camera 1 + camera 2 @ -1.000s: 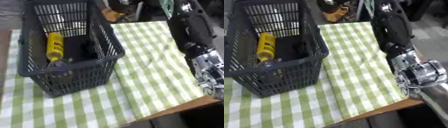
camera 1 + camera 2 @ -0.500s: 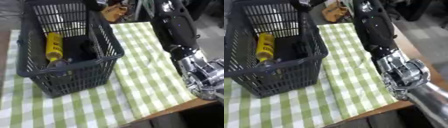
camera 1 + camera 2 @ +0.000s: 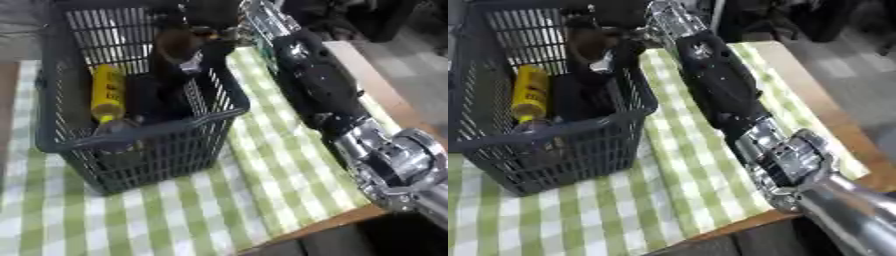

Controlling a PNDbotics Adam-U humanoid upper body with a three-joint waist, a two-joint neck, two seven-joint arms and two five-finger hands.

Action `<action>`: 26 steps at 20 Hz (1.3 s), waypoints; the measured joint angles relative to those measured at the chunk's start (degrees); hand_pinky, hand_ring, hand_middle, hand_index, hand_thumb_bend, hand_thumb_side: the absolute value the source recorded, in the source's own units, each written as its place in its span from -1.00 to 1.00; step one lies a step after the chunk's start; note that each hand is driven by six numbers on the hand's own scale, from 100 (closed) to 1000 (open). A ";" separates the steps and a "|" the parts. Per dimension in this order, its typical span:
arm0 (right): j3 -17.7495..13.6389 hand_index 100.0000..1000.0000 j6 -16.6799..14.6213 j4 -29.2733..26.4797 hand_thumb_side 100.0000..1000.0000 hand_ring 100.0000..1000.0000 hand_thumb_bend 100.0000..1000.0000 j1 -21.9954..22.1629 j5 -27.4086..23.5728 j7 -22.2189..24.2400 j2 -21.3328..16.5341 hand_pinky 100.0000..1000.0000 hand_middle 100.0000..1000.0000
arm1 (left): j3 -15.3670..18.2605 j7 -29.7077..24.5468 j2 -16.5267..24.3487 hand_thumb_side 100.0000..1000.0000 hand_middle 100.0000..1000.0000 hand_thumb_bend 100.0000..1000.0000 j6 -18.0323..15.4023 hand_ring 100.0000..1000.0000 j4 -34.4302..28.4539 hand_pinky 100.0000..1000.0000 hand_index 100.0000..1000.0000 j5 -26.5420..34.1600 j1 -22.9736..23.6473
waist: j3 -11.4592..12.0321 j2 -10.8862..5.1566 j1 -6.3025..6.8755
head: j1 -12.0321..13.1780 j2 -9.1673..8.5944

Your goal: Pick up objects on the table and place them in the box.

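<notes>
- Dark plastic mesh forms the basket [image 3: 131,150], which stands on the green-checked cloth [image 3: 262,175] at the 9 o'clock side of the bench [image 3: 385,100].
- The right hand [image 3: 210,20] reaches over the basket's far rim at about 12 o'clock, its arm [image 3: 324,95] slanting in from the 4 o'clock corner.
- Under that hand hangs a brownish cylindrical object [image 3: 175,47], blurred; it seems to be over the basket's inside, near the 1 o'clock corner.
- The fingers look wrapped round the top of this object, so I judge the hand clamped on it, though the blur leaves some doubt.
- Already lying inside are a yellow bottle [image 3: 107,95] along the 9 o'clock wall and a dark shape [image 3: 157,100] beside it that I cannot identify.
- The step in hand looks like the release into the basket.
- To do it well, the object should come down clear of the 3 o'clock wall, past the rim, before the fingers part.
- Aiming for the free floor between the dark shape and that wall would avoid landing on the bottle.
- Letting go low would keep the cylinder from bouncing or tipping out.
- The wrist should then lift straight up, so it does not catch the rim and drag the basket across the cloth.
- The left hand shows in neither view.
</notes>
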 measured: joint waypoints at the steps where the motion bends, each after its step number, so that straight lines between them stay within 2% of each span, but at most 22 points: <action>1: -0.58 1.00 -0.05 0.02 0.20 1.00 -0.07 0.00 0.01 0.05 0.00 1.00 1.00 | 0.00 0.00 0.00 0.65 0.64 0.41 0.00 0.91 0.00 -0.26 0.60 0.00 0.00 | 0.00 0.00 0.00 | 0.00 0.00; 4: -2.16 1.00 0.51 -0.68 0.15 1.00 -0.06 0.23 -0.52 -1.02 0.01 1.00 1.00 | 0.00 0.00 0.00 0.65 0.64 0.41 0.00 0.91 0.00 -0.26 0.60 0.00 0.00 | -0.12 0.00 0.00 | 0.00 0.00; 6: -2.89 1.00 1.28 -1.93 0.07 1.00 -0.06 0.47 -1.41 -2.47 -0.10 1.00 1.00 | 0.00 0.00 0.00 0.65 0.64 0.41 0.00 0.91 0.00 -0.26 0.60 0.00 0.00 | -0.14 0.00 0.00 | 0.01 0.00; 7: -3.14 1.00 1.74 -2.65 -0.04 1.00 -0.07 0.47 -1.90 -3.32 -0.15 1.00 1.00 | 0.00 0.00 0.00 0.65 0.64 0.41 0.00 0.91 0.00 -0.26 0.60 0.00 0.00 | -0.14 0.00 0.00 | 0.01 0.00; 8: -3.44 1.00 2.23 -3.47 -0.04 1.00 -0.07 0.47 -2.46 -4.22 -0.16 1.00 1.00 | 0.00 0.00 0.00 0.65 0.64 0.41 0.00 0.91 0.00 -0.26 0.60 0.00 0.00 | -0.14 0.00 0.00 | 0.01 0.00; 9: -3.73 1.00 2.77 -4.42 -0.05 1.00 -0.32 0.47 -3.06 -5.15 -0.18 1.00 1.00 | 0.00 0.00 0.00 0.65 0.64 0.41 0.00 0.91 0.00 -0.26 0.60 0.00 0.00 | -0.14 0.00 0.00 | 0.01 0.00; 10: -3.93 1.00 3.30 -5.38 -0.13 1.00 -0.07 0.48 -3.61 -6.05 -0.20 1.00 1.00 | 0.00 0.00 0.00 0.65 0.64 0.41 0.00 0.91 0.00 -0.26 0.60 0.00 0.00 | -0.14 0.00 0.00 | 0.01 0.00; 11: -4.15 1.00 3.93 -6.44 -0.38 1.00 -0.04 0.49 -4.22 -7.04 -0.23 1.00 1.00 | 0.00 0.00 0.00 0.66 0.64 0.41 0.00 0.91 0.00 -0.26 0.60 0.00 0.00 | -0.14 0.00 0.00 | 0.01 0.00; 12: -4.41 1.00 4.58 -7.48 -0.44 1.00 -0.03 0.49 -4.76 -8.00 -0.24 1.00 1.00 | 0.00 0.00 -0.01 0.66 0.64 0.41 0.00 0.91 0.00 -0.26 0.60 0.00 0.00 | -0.18 0.00 0.00 | 0.03 0.00; 13: -4.98 1.00 5.35 -8.64 -0.61 0.95 -0.01 0.49 -5.34 -8.95 -0.24 1.00 1.00 | 0.02 0.01 -0.01 0.66 0.64 0.41 -0.01 0.91 0.00 -0.26 0.60 0.00 0.00 | -0.27 0.00 0.00 | 0.06 -0.01; 14: -5.95 1.00 6.22 -10.01 -0.61 0.95 -0.01 0.49 -6.11 -9.99 -0.24 1.00 1.00 | 0.03 0.02 -0.02 0.66 0.64 0.41 -0.01 0.91 0.00 -0.26 0.60 0.00 0.01 | -0.37 0.00 0.00 | 0.09 -0.01; 16: -8.41 0.96 8.01 -12.99 -0.83 0.82 0.01 1.04 -7.90 -12.00 -0.27 0.90 0.91 | 0.07 0.07 -0.05 0.66 0.64 0.40 -0.04 0.91 0.00 -0.26 0.60 0.00 0.01 | -0.46 0.00 0.00 | 0.25 -0.02; 17: -9.74 0.94 8.91 -14.43 -0.98 0.71 -0.01 1.80 -8.76 -12.93 -0.28 0.71 0.83 | 0.09 0.12 -0.08 0.66 0.64 0.39 -0.07 0.91 0.01 -0.26 0.60 0.00 0.01 | -0.59 0.00 0.00 | 0.40 -0.03; 18: -11.22 0.94 9.88 -15.63 -0.98 0.71 -0.01 2.74 -9.68 -13.91 -0.30 0.71 0.83 | 0.11 0.18 -0.20 0.66 0.64 0.39 -0.07 0.91 0.01 -0.26 0.60 0.00 0.01 | -0.75 0.00 0.03 | 0.57 -0.05; 19: -12.74 0.93 10.85 -16.42 -0.92 0.61 -0.30 3.80 -10.64 -14.88 -0.30 0.54 0.75 | 0.12 0.26 -0.31 0.67 0.64 0.39 -0.04 0.90 0.01 -0.26 0.60 0.00 0.01 | -0.92 0.00 0.05 | 0.72 -0.07; 26: -24.13 0.83 17.93 -20.03 -0.65 0.48 -0.75 10.18 -17.71 -21.97 -0.07 0.28 0.62 | 0.45 1.49 -0.47 0.67 0.62 0.35 0.05 0.89 0.01 -0.27 0.59 0.00 0.02 | -1.58 0.00 0.69 | 1.58 -0.57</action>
